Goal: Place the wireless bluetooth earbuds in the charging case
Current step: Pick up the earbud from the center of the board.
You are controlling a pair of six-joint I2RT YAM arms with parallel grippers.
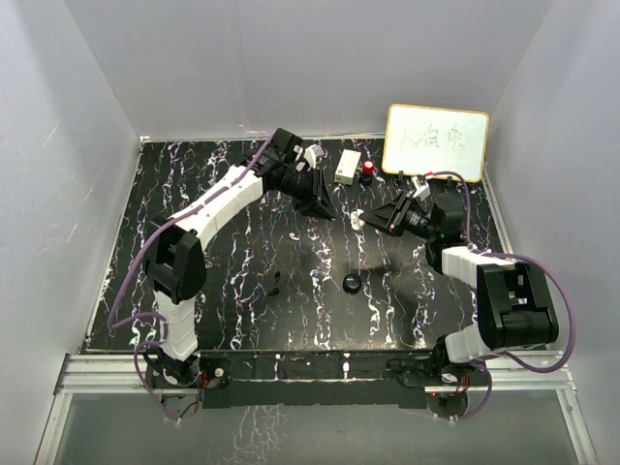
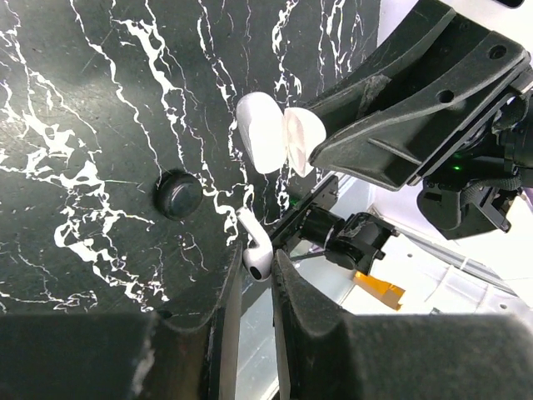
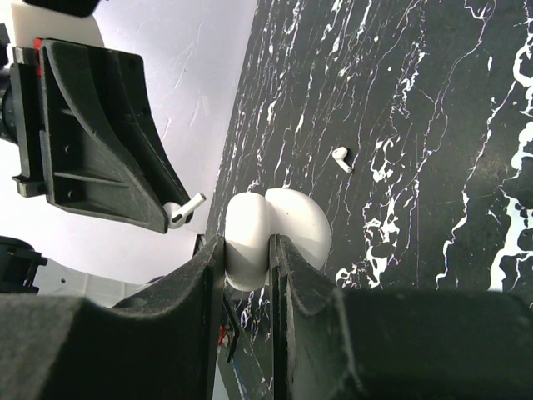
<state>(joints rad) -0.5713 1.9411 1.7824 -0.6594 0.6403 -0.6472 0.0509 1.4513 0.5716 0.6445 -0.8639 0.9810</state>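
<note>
The first earbud [image 2: 255, 248], white with a stem, is pinched between the fingers of your left gripper [image 2: 256, 265] in the left wrist view, bud end down toward the camera. The jaws are shut tight on it. Just above it is the white case [image 2: 268, 133], lid swung open, held at the tips of the right gripper [image 2: 315, 143]. The earbud and case are near each other but apart. A black puck [image 2: 179, 194] lies on the marbled table [image 2: 75, 125] to the left.

In the right wrist view, your right gripper [image 3: 250, 254] is closed on the case [image 3: 287, 229], one finger on each side of its lower half. The first earbud [image 3: 185, 210] shows at the tip of the left gripper [image 3: 169, 218], just left of the case. The second earbud [image 3: 340, 158] lies loose on the table beyond, well clear of both grippers.

From the top view, both grippers meet over the far middle of the table, and the case [image 1: 358, 221] is a small white blob between them. The puck [image 1: 352, 283] lies nearer the bases. You probably cannot pick out the second earbud here among the white veins. A whiteboard [image 1: 436, 142] leans at the far right corner.
</note>
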